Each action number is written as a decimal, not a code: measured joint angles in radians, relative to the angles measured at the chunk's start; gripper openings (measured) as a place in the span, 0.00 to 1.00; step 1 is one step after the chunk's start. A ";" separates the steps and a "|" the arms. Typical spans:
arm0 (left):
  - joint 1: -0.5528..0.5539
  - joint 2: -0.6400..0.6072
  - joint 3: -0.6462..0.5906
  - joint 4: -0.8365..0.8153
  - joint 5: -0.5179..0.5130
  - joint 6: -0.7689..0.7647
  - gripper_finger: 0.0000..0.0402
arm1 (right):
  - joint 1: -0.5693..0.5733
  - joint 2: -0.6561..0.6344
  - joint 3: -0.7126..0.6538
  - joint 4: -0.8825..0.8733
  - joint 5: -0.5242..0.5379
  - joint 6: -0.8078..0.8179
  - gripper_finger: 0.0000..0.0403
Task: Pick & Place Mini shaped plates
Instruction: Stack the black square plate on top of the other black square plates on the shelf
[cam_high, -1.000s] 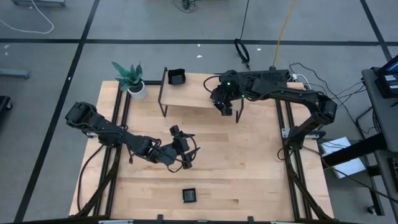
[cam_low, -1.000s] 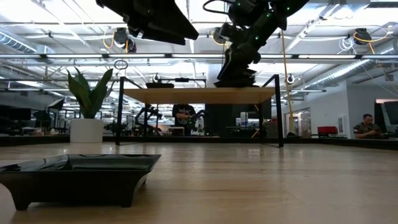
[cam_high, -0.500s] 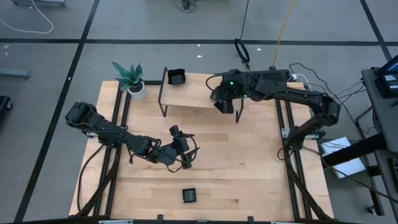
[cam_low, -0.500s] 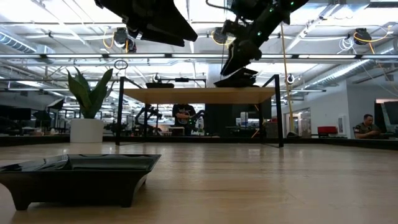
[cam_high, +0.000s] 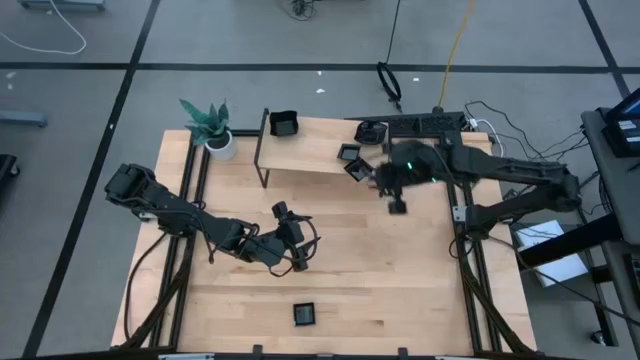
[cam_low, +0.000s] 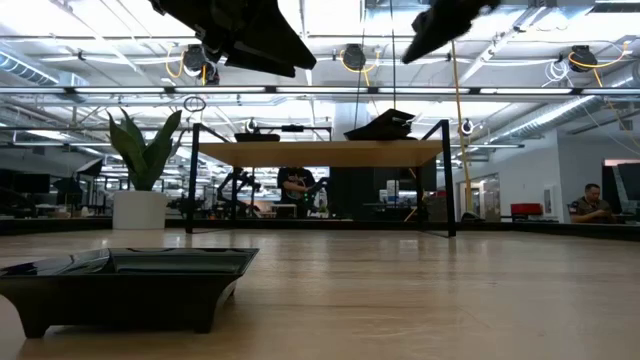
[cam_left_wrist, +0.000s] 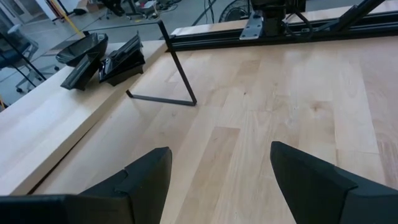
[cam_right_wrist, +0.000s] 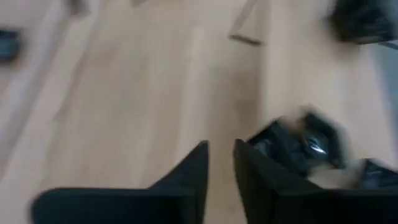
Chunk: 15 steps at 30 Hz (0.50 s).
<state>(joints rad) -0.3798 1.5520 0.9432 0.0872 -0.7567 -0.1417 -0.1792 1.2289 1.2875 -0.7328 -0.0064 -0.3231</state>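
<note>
above the wooden table (cam_high: 400, 290), both arms empty-handed.
left gripper (cam_high: 300, 250) hangs mid-table with fingers (cam_left_wrist: 146, 177) spread wide, nothing between them. right gripper (cam_high: 397, 205) sits just off the raised shelf (cam_high: 300, 152), fingers (cam_right_wrist: 193, 168) drawn narrow, holding nothing. three mini shaped plates (cam_high: 352, 160) lie at the shelf's right end, another at its left (cam_high: 284, 124), one near the table's front edge (cam_high: 305, 314).

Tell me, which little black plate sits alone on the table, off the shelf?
The square plate near the table's front edge; the others sit on the raised shelf.
</note>
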 joint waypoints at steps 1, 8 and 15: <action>0.000 0.000 0.000 0.000 0.000 0.000 0.68 | 0.018 -0.021 -0.033 -0.002 -0.005 -0.001 0.13; 0.000 0.000 0.000 0.003 0.000 -0.001 0.68 | 0.029 -0.102 -0.338 0.255 0.005 -0.021 0.01; 0.000 0.000 0.000 0.014 0.000 -0.002 0.68 | -0.033 -0.083 -0.429 0.432 0.009 -0.079 0.00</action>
<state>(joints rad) -0.3798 1.5520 0.9432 0.1013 -0.7567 -0.1436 -0.2123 1.1461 0.8585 -0.3008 0.0029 -0.4019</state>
